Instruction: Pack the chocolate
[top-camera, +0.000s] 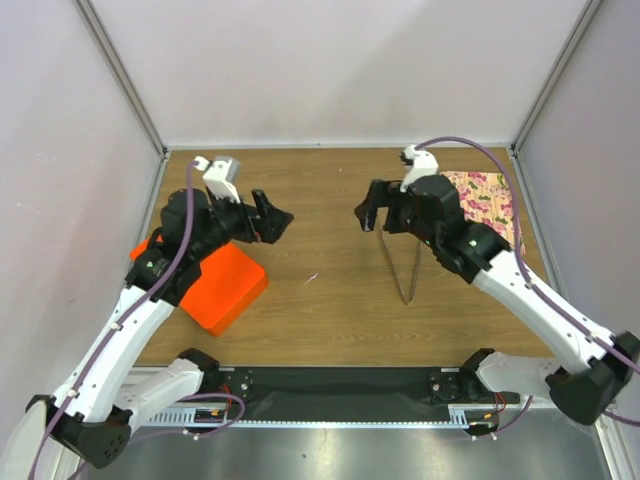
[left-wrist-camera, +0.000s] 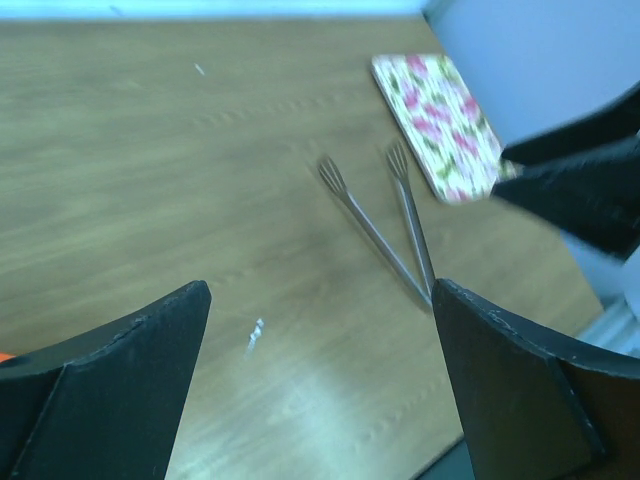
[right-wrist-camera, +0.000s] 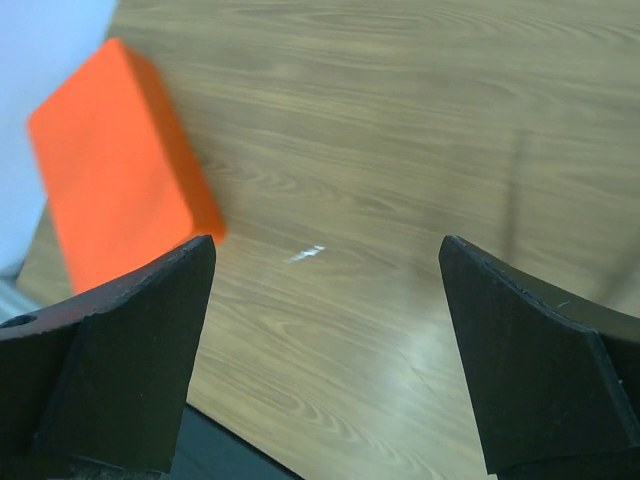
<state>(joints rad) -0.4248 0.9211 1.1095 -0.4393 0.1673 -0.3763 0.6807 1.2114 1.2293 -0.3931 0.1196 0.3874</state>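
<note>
Left gripper (top-camera: 281, 222), right gripper (top-camera: 364, 215) gape above table (top-camera: 320, 300), well apart.

Bare table (top-camera: 320, 300) lies open between left gripper (top-camera: 280, 224) and right gripper (top-camera: 368, 218); orange box (top-camera: 215, 285) blocks left, tongs (top-camera: 393, 265) and floral plate (top-camera: 490, 200) right.

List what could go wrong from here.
1. No chocolate shows in any view, so either arm might reach blindly.
2. The tongs lie flat on the table; the open right gripper could scrape the surface or let them slip.
3. The left arm stretches over the orange box; a low swing might shove it.
</note>
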